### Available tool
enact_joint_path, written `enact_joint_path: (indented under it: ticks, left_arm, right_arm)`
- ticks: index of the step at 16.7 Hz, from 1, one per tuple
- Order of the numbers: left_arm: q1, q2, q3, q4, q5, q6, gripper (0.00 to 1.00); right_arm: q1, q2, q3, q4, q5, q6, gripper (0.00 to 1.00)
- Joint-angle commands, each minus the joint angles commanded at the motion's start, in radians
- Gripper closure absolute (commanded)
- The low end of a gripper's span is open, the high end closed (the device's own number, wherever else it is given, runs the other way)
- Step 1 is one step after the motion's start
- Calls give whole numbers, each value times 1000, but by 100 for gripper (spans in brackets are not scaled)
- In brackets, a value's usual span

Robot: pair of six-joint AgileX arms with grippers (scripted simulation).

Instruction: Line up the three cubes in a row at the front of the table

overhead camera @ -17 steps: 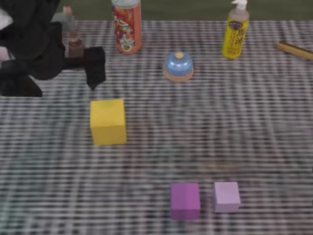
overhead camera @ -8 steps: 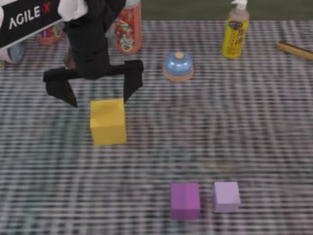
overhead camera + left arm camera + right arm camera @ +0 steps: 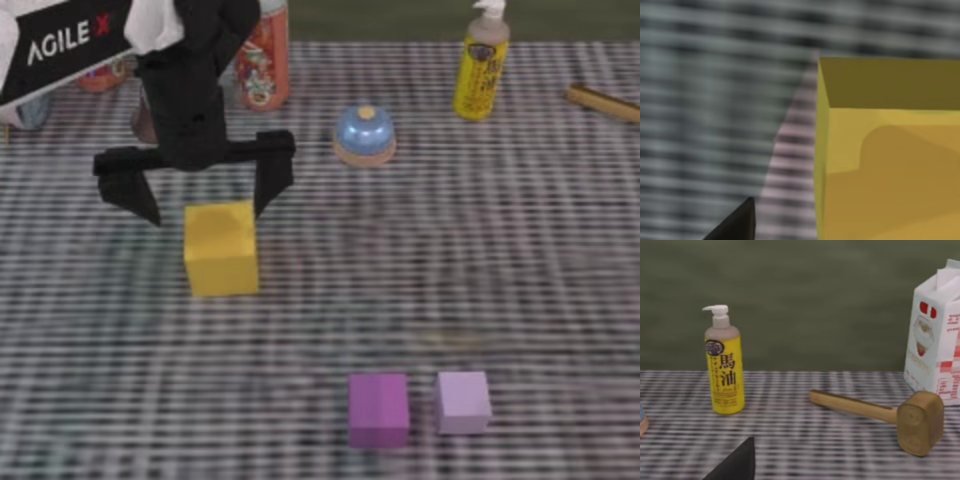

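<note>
Fingers of the left gripper (image 3: 197, 187) are spread wide above the yellow cube (image 3: 221, 248), left of centre. Magenta cube (image 3: 379, 409) and lilac cube (image 3: 464, 402) are set side by side at the front of the table (image 3: 540, 260).

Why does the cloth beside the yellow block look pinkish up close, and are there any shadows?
Left wrist view: a pinkish wedge lies on the table cloth beside the yellow cube, whose near face carries a darker patch, likely shadow. Top view: the left claw hangs open by that cube; the cloth's check looks smeared.
</note>
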Motion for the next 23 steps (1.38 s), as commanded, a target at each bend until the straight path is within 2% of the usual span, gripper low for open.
enact_joint_path:
  ticks: [6,11,23]
  left_arm:
    - [-1,68,-159,236,1,0,0]
    - [-2,80,-183,267,1,0,0]
    - [-2,80,-183,267,1,0,90]
  right_arm:
    - [0,0,0,0,0,0,0]
    - [0,0,0,0,0,0,0]
    - [0,0,0,0,0,0,0]
